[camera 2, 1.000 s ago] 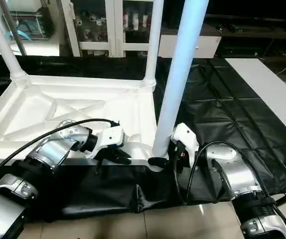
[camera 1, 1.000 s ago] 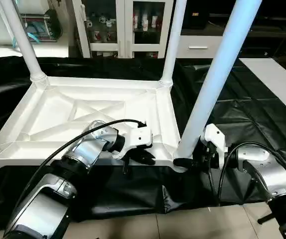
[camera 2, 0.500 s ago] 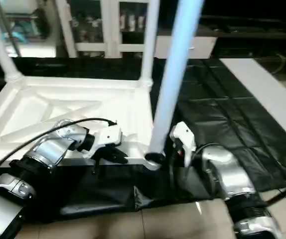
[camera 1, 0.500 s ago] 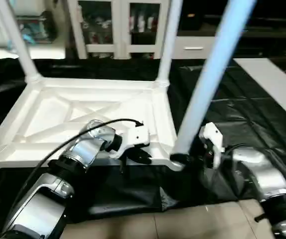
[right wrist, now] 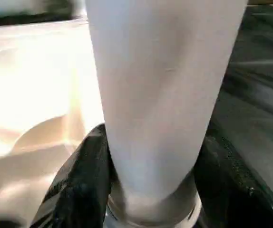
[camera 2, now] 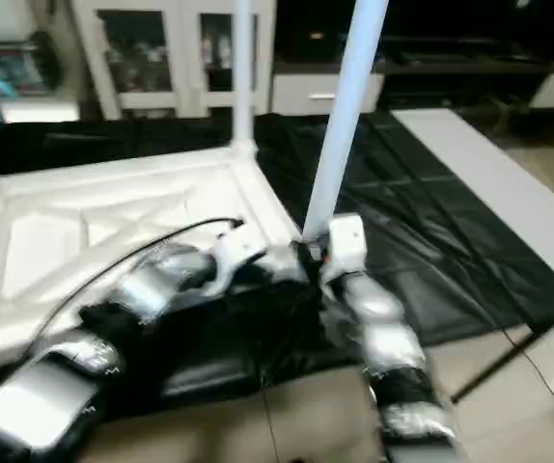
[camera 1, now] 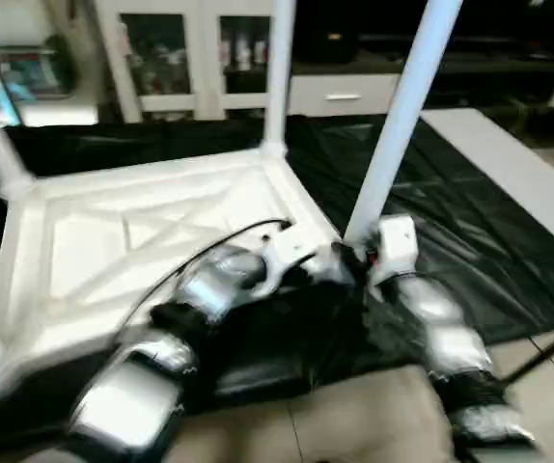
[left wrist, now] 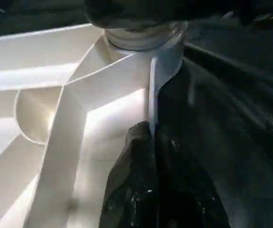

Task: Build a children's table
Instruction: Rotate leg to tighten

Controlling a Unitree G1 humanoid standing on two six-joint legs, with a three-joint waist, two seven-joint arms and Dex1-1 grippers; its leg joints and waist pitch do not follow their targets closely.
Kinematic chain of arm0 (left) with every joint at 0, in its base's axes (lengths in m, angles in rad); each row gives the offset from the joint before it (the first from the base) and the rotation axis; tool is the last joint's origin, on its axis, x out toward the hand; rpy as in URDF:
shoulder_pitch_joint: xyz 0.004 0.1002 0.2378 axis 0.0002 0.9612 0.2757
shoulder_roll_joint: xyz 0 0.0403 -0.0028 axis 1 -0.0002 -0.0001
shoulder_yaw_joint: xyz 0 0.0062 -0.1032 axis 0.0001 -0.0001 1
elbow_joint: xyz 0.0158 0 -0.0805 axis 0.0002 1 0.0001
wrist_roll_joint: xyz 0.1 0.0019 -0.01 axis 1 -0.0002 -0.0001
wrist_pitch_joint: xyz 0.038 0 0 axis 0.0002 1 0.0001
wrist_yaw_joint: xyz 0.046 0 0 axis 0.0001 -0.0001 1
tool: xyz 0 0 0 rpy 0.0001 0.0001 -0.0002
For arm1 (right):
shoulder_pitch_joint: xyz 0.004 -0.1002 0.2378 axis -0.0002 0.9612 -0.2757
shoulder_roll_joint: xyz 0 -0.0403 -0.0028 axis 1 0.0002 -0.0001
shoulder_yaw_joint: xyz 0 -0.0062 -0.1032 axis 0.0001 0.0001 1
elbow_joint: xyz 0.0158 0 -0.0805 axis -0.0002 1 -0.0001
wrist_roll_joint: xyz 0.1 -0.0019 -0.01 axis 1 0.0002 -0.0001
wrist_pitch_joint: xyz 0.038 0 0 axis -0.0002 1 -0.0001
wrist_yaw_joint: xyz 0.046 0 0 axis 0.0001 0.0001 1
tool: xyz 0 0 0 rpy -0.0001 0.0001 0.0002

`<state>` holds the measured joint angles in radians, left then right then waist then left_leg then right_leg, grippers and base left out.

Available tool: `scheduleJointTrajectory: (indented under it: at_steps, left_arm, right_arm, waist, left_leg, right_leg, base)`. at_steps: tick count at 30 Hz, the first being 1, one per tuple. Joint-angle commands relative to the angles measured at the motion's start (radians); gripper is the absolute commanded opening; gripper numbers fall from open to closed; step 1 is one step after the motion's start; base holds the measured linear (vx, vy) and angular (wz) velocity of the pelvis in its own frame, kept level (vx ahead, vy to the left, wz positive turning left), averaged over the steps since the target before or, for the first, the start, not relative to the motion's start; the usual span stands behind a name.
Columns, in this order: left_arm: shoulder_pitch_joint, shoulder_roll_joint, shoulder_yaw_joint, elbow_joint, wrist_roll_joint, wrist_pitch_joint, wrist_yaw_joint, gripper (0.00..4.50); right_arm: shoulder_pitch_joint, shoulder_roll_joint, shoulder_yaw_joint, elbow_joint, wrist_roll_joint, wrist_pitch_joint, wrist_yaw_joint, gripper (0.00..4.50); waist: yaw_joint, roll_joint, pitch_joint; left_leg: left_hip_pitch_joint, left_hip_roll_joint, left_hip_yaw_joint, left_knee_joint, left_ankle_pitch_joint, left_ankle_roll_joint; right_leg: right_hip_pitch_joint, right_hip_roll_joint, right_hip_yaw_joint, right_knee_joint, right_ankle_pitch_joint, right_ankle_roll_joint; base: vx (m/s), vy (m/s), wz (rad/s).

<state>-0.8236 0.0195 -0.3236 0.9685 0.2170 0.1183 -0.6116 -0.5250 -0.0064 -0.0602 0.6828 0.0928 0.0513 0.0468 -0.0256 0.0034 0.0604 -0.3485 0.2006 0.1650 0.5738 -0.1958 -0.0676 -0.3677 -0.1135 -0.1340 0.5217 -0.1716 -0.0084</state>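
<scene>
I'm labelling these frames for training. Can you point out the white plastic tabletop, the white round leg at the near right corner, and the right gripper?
White plastic tabletop (camera 1: 142,241): left eye view, ribbed underside.
White round leg at the near right corner (camera 1: 398,116): left eye view, mid shaft.
Right gripper (right wrist: 151,185): right wrist view, between the fingertips, around the leg's base.

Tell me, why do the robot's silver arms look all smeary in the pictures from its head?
In the left eye view the left gripper and right gripper are streaked by motion blur; the near leg is soft too. The left wrist view is sharper, with bright glare on the tabletop and dark shadow beside it. In the right wrist view the leg looks fuzzy.
</scene>
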Motion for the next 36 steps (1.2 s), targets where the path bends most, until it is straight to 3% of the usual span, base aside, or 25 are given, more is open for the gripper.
scheduleJointTrajectory:
  at_steps: [1,2,3,4,5,6,7,8,9,10,12,13,14,15,16,17,20,25,26,27,29,31,32,34,36]
  left_arm:
    - [-0.007,-0.01,0.028,0.045,0.019,-0.013,0.143,0.0]
    - [-0.017,-0.011,0.028,0.058,0.025,-0.041,0.171,0.0]
    - [-0.017,-0.011,0.028,0.058,0.025,-0.041,0.171,0.0]
    - [-0.022,-0.005,0.025,0.06,0.031,-0.063,0.175,0.0]
    - [-0.023,-0.004,0.024,0.06,0.031,-0.065,0.175,0.0]
    - [-0.025,0.004,0.018,0.063,0.034,-0.077,0.166,0.0]
    - [-0.029,0.011,0.012,0.076,0.037,-0.093,0.156,0.0]
    - [-0.03,0.012,0.011,0.078,0.038,-0.096,0.155,0.0]
    - [-0.031,0.024,0.0,0.092,0.044,-0.124,0.128,0.0]
    - [-0.03,0.027,-0.001,0.096,0.045,-0.13,0.121,0.0]
    - [-0.026,0.036,-0.007,0.098,0.049,-0.136,0.099,0.0]
    - [-0.02,0.045,-0.012,0.097,0.053,-0.143,0.078,0.0]
    - [-0.017,0.05,-0.014,0.098,0.055,-0.149,0.066,0.0]
    - [-0.01,0.06,-0.021,0.091,0.055,-0.159,0.027,0.0]
    - [0.004,0.077,-0.028,0.075,0.05,-0.157,-0.032,0.0]
    - [0.004,0.077,-0.028,0.075,0.05,-0.157,-0.034,0.0]
    - [0.019,0.101,-0.047,0.06,0.044,-0.161,-0.126,0.0]
    - [0.045,0.14,-0.072,0.027,0.026,-0.153,-0.293,0.0]
    - [0.058,0.161,-0.086,0.006,0.019,-0.158,-0.373,0.0]
    - [0.08,0.189,-0.11,-0.03,0.003,-0.2,-0.492,0.0]
    - [0.104,0.22,-0.132,-0.078,-0.015,-0.209,-0.602,0.0]
    - [0.118,0.242,-0.149,-0.109,-0.02,-0.232,-0.658,0.0]
    - [0.121,0.248,-0.153,-0.121,-0.019,-0.229,-0.675,0.0]
    - [0.127,0.257,-0.162,-0.147,-0.027,-0.221,-0.719,0.0]
    - [0.134,0.266,-0.171,-0.177,-0.034,-0.199,-0.762,0.0]
  right_arm:
    - [-0.003,0.044,0.023,0.026,0.005,-0.022,-0.022,2.02]
    - [-0.021,0.065,0.022,0.045,0.011,-0.077,-0.003,2.01]
    - [-0.021,0.065,0.022,0.045,0.011,-0.077,-0.003,2.0]
    - [-0.028,0.079,0.019,0.042,0.032,-0.113,0.046,2.0]
    - [-0.028,0.08,0.018,0.04,0.033,-0.118,0.049,2.0]
    - [-0.026,0.082,0.013,0.022,0.055,-0.137,0.092,2.0]
    - [-0.019,0.077,0.012,-0.002,0.065,-0.161,0.13,2.0]
    - [-0.018,0.075,0.013,-0.005,0.065,-0.165,0.134,2.0]
    - [-0.004,0.045,0.027,-0.035,0.04,-0.191,0.15,2.34]
    - [0.0,0.033,0.028,-0.042,0.032,-0.197,0.144,2.55]
    - [0.012,0.008,0.025,-0.068,0.027,-0.202,0.147,2.74]
    - [0.02,-0.015,0.014,-0.089,0.035,-0.198,0.157,2.74]
    - [0.024,-0.028,0.004,-0.098,0.04,-0.198,0.165,3.03]
    - [0.033,-0.052,-0.005,-0.122,0.051,-0.187,0.188,3.03]
    - [0.049,-0.099,-0.013,-0.164,0.065,-0.151,0.24,3.15]
    - [0.05,-0.1,-0.013,-0.165,0.066,-0.15,0.241,3.15]
    - [0.072,-0.172,-0.011,-0.202,0.062,-0.106,0.324,3.53]
    - [0.119,-0.282,0.009,-0.268,0.082,0.003,0.463,3.89]
    - [0.142,-0.323,0.027,-0.298,0.098,0.031,0.539,3.89]
    - [0.17,-0.369,0.054,-0.33,0.119,0.05,0.637,3.89]
    - [0.197,-0.412,0.077,-0.364,0.148,0.069,0.743,3.89]
    - [0.211,-0.435,0.089,-0.382,0.167,0.071,0.811,3.89]
    - [0.214,-0.447,0.092,-0.386,0.19,0.088,0.86,3.89]
    - [0.216,-0.466,0.106,-0.384,0.202,0.103,0.919,3.89]
    - [0.213,-0.485,0.129,-0.378,0.201,0.118,0.974,3.89]
  waist:
    - [0.022,0.009,-0.036]
    - [0.018,-0.065,-0.046]
    - [0.032,-0.064,-0.037]
    - [0.044,-0.072,-0.05]
    - [0.06,-0.06,-0.065]
    - [0.076,-0.045,-0.062]
    - [0.073,-0.038,-0.073]
    - [0.074,-0.027,-0.073]
    - [0.068,-0.027,-0.066]
    - [0.063,-0.039,-0.063]
    - [0.065,-0.037,-0.069]
    - [0.065,-0.034,-0.069]
    - [0.058,-0.038,-0.073]
    - [0.062,-0.031,-0.076]
    - [0.064,-0.03,-0.078]
    - [0.071,-0.032,-0.077]
    - [0.075,-0.028,-0.077]
    - [0.084,-0.03,-0.071]
    - [0.088,-0.029,-0.069]
    - [0.088,-0.03,-0.069]
    - [0.094,-0.03,-0.067]
    - [0.09,-0.027,-0.061]
    - [0.091,-0.03,-0.061]
    - [0.093,-0.028,-0.061]
    - [0.094,-0.029,-0.059]
  left_leg:
    - [-0.03,0.085,-0.012,-0.207,-0.866,-0.038]
    - [0.068,0.015,0.029,-0.091,-0.704,-0.017]
    - [0.122,-0.022,0.02,0.006,-0.576,-0.017]
    - [0.047,-0.024,0.006,0.025,-0.298,0.036]
    - [-0.026,-0.009,-0.014,-0.02,-0.19,0.048]
    - [-0.031,0.006,-0.015,-0.065,-0.144,0.03]
    - [-0.015,0.021,-0.02,-0.072,-0.131,0.027]
    - [-0.008,0.026,-0.018,-0.075,-0.136,0.029]
    - [-0.004,0.027,-0.006,-0.079,-0.202,0.033]
    - [-0.001,0.021,0.002,-0.08,-0.304,0.034]
    - [0.004,0.018,0.009,-0.075,-0.324,0.048]
    - [-0.004,0.018,0.006,-0.078,-0.309,0.052]
    - [-0.032,0.018,-0.002,-0.081,-0.234,0.062]
    - [-0.025,0.019,0.0,-0.077,-0.22,0.064]
    - [-0.011,0.021,0.007,-0.069,-0.191,0.077]
    - [-0.011,0.02,0.011,-0.064,-0.155,0.1]
    - [-0.013,0.02,0.014,-0.06,-0.119,0.132]
    - [-0.009,0.025,0.013,-0.065,-0.181,0.117]
    - [-0.007,0.026,0.011,-0.069,-0.218,0.092]
    - [-0.008,0.026,0.012,-0.067,-0.223,0.087]
    - [-0.007,0.03,0.011,-0.071,-0.242,0.086]
    - [-0.003,0.031,0.009,-0.078,-0.308,0.066]
    - [0.005,0.031,0.009,-0.078,-0.337,0.051]
    - [0.013,0.034,0.009,-0.078,-0.355,0.037]
    - [0.013,0.034,0.01,-0.079,-0.362,0.032]
  right_leg:
    - [0.079,0.002,0.026,0.095,-0.292,-0.073]
    - [-0.044,-0.023,0.077,-0.026,-0.541,-0.045]
    - [-0.108,-0.062,0.047,-0.117,-0.846,-0.007]
    - [-0.037,-0.12,0.097,-0.117,-1.013,0.04]
    - [0.039,-0.128,0.113,-0.069,-0.901,0.031]
    - [0.023,-0.076,0.079,-0.059,-0.743,0.028]
    - [0.01,-0.053,0.078,-0.025,-0.463,-0.034]
    - [0.006,-0.046,0.079,-0.016,-0.348,-0.078]
    - [-0.001,-0.032,0.082,-0.014,-0.243,-0.143]
    - [-0.003,-0.027,0.082,-0.019,-0.311,-0.163]
    - [-0.006,-0.033,0.088,-0.024,-0.329,-0.177]
    - [-0.001,-0.035,0.089,-0.023,-0.32,-0.172]
    - [0.021,-0.034,0.084,-0.011,-0.278,-0.148]
    - [0.016,-0.036,0.085,-0.012,-0.262,-0.152]
    - [0.005,-0.034,0.088,-0.009,-0.197,-0.181]
    - [0.008,-0.033,0.089,-0.003,-0.129,-0.213]
    - [0.013,-0.031,0.087,0.007,-0.063,-0.252]
    - [0.014,-0.034,0.087,-0.004,-0.159,-0.241]
    - [0.014,-0.036,0.087,-0.011,-0.22,-0.226]
    - [0.014,-0.038,0.088,-0.012,-0.228,-0.223]
    - [0.017,-0.039,0.09,-0.013,-0.242,-0.222]
    - [0.01,-0.038,0.088,-0.02,-0.302,-0.213]
    - [0.006,-0.04,0.089,-0.027,-0.349,-0.2]
    - [0.001,-0.039,0.09,-0.027,-0.366,-0.202]
    - [-0.001,-0.038,0.091,-0.027,-0.374,-0.2]
  base:
    - [-0.067,-0.037,0.2]
    - [0.049,-0.109,0.27]
    - [0.049,-0.109,0.27]
    - [0.101,-0.084,-0.07]
    - [0.093,-0.012,-0.33]
    - [0.093,-0.012,-0.33]
    - [0.073,-0.013,-0.17]
    - [0.0,0.0,0.0]
    - [0.0,0.0,0.0]
    - [0.0,0.0,0.0]
    - [0.0,0.0,0.0]
    - [0.0,0.0,0.0]
    - [0.0,0.0,0.0]
    - [0.0,0.0,0.0]
    - [0.0,0.0,0.0]
    - [0.0,0.0,0.0]
    - [0.0,0.0,0.0]
    - [0.0,0.0,0.0]
    - [0.0,0.0,0.0]
    - [0.0,0.0,0.0]
    - [0.0,0.0,0.0]
    - [0.0,0.0,0.0]
    - [0.0,0.0,0.0]
    - [0.0,0.0,0.0]
    - [0.0,0.0,0.0]
